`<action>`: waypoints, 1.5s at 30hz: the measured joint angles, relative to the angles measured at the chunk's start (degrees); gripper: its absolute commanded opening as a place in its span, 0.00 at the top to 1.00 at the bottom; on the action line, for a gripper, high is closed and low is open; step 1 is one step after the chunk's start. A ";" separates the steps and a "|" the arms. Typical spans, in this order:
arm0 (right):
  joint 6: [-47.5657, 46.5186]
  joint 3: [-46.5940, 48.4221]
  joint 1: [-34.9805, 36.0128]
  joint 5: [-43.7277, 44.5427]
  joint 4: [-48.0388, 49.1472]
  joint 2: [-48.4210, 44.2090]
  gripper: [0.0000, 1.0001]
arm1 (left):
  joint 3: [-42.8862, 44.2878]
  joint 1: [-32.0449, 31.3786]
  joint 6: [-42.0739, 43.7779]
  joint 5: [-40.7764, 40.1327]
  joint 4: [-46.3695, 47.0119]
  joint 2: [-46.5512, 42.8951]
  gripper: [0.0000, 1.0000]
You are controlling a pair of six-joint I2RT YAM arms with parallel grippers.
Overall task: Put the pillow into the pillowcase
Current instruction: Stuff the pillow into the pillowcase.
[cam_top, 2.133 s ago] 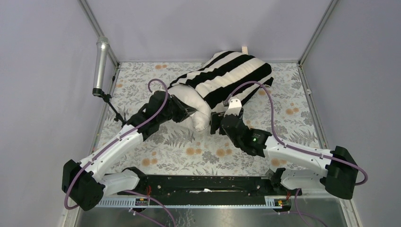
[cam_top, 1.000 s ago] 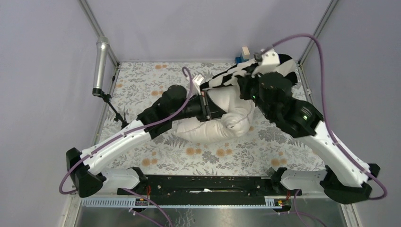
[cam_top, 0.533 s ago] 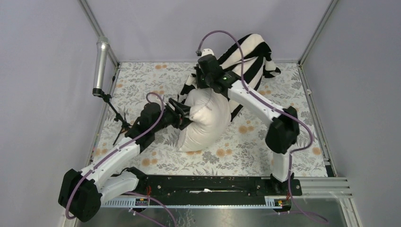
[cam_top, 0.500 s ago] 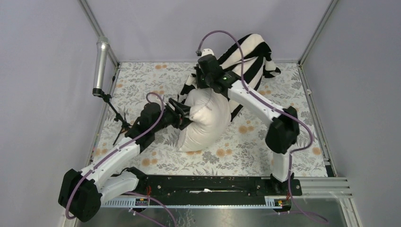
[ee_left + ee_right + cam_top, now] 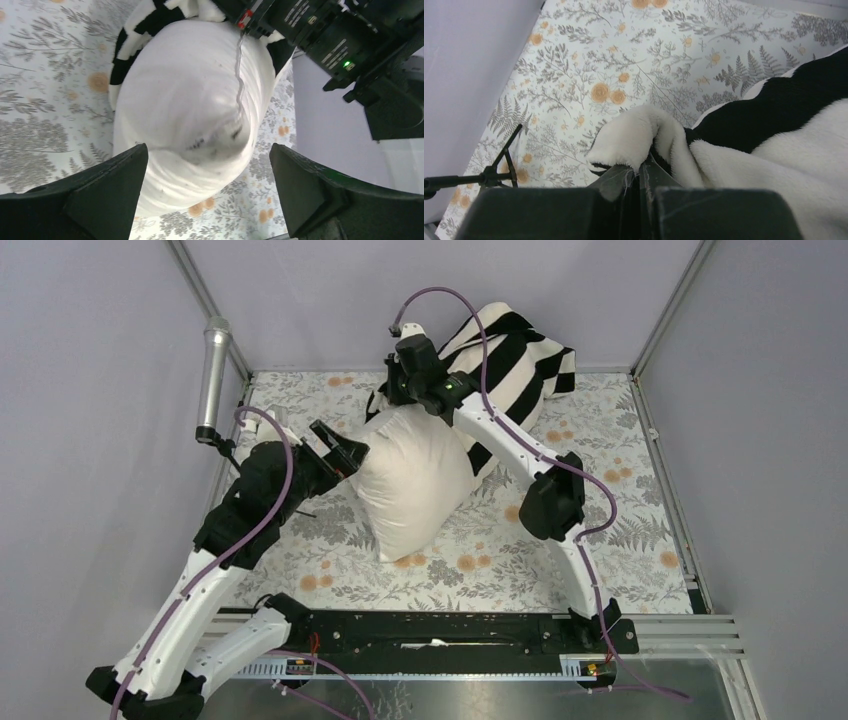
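Pillow (image 5: 415, 485), plump and cream, stands tilted on the floral-covered bench (image 5: 620, 490). Its far end is tucked in the mouth of the black-and-white striped pillowcase (image 5: 520, 355), and most of it is bare. Right gripper (image 5: 640, 172), high over the bench's far side, has its jaws clenched on a fold of the pillowcase's edge. Left gripper (image 5: 345, 452) sits just beside the pillow's left flank, its 2 jaws spread wide and grasping nothing.
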 measured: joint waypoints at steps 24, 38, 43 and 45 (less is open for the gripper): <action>-9.35 -3.69 3.02 17.27 -13.42 -9.88 0.20 | -31.15 1.14 -10.19 -8.39 32.63 13.49 1.00; -21.64 -19.17 5.84 26.08 -3.87 -11.96 0.16 | -34.25 6.14 -13.16 -3.98 35.30 12.61 1.00; -24.39 -16.65 6.10 34.99 -2.03 -9.75 0.42 | -34.93 7.17 -13.16 -2.43 35.65 11.93 1.00; -25.94 -14.71 6.10 38.82 -1.16 -7.50 0.59 | -35.19 7.52 -13.16 -1.86 35.91 11.72 1.00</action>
